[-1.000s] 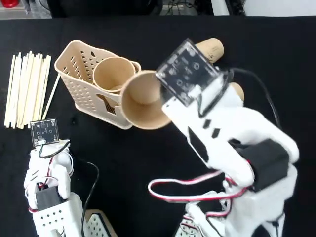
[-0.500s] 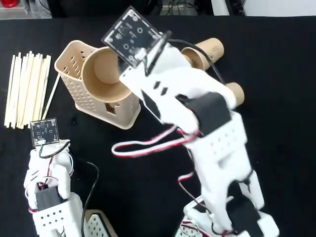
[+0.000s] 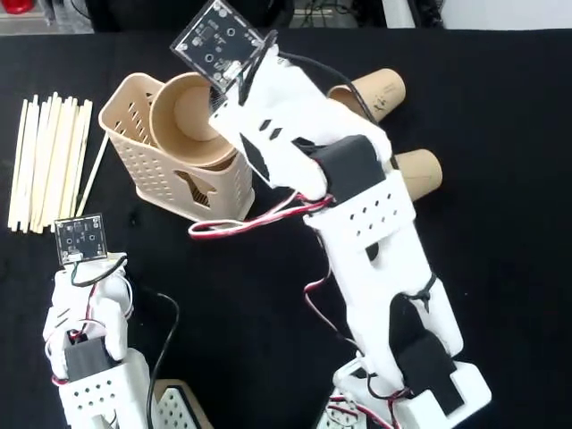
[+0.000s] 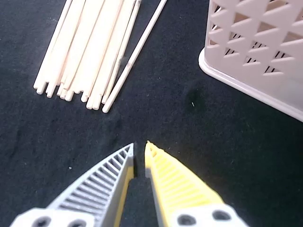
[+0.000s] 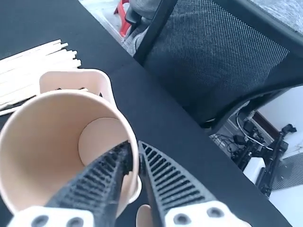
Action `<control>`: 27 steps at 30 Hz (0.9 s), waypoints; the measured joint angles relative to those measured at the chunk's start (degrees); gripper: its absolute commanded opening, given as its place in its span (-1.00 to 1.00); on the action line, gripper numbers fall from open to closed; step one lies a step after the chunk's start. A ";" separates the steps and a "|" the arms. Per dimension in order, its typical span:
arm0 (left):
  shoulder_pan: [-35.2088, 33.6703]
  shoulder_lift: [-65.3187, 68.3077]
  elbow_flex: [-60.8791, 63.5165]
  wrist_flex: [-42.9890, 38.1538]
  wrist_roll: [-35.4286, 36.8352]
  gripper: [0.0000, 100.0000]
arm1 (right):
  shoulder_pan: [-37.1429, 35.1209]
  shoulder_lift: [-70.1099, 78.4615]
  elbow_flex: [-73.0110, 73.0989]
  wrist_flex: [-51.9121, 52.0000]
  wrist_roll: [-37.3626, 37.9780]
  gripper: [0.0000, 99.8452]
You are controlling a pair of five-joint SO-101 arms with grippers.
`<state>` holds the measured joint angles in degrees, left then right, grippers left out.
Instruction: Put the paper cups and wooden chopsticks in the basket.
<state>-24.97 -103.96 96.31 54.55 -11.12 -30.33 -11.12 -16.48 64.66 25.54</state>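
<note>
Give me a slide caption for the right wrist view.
Right gripper holds a paper cup by its rim over the basket, wooden chopsticks lying beyond.

A black table (image 3: 500,107), with a mesh chair back (image 5: 213,52) and red object (image 3: 18,5) beyond.

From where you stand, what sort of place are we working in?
Likely an office or lab bench: a black table, a mesh office chair behind it, and cables and gear on the floor beyond.
</note>
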 measured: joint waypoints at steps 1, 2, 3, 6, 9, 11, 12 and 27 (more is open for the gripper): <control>0.00 0.00 0.00 0.00 0.00 -0.89 | 0.09 0.00 0.00 0.00 0.00 -0.97; 0.00 0.00 0.00 0.00 0.00 -0.89 | 0.18 0.00 0.00 0.35 0.00 -0.97; 0.00 0.00 0.00 0.00 0.00 -0.89 | 0.18 0.09 0.00 0.70 0.00 -0.97; 0.00 0.00 0.00 0.00 0.00 -0.89 | 0.09 0.62 0.00 2.46 0.00 -0.95; 0.00 0.00 0.00 0.00 0.00 -0.89 | 0.09 0.62 0.00 4.04 -2.02 -0.67; 0.00 0.00 0.00 0.00 0.00 -0.89 | 0.00 0.62 0.00 4.75 -3.96 -0.36; 0.00 0.00 0.00 0.00 0.00 -0.89 | 0.00 0.62 0.00 5.10 -4.40 -0.22; 0.00 0.00 0.00 0.00 0.00 -0.89 | 0.00 0.53 -13.45 14.68 -2.64 0.46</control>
<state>-24.97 -103.96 96.31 54.55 -11.12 -30.33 -10.59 -29.93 79.34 22.90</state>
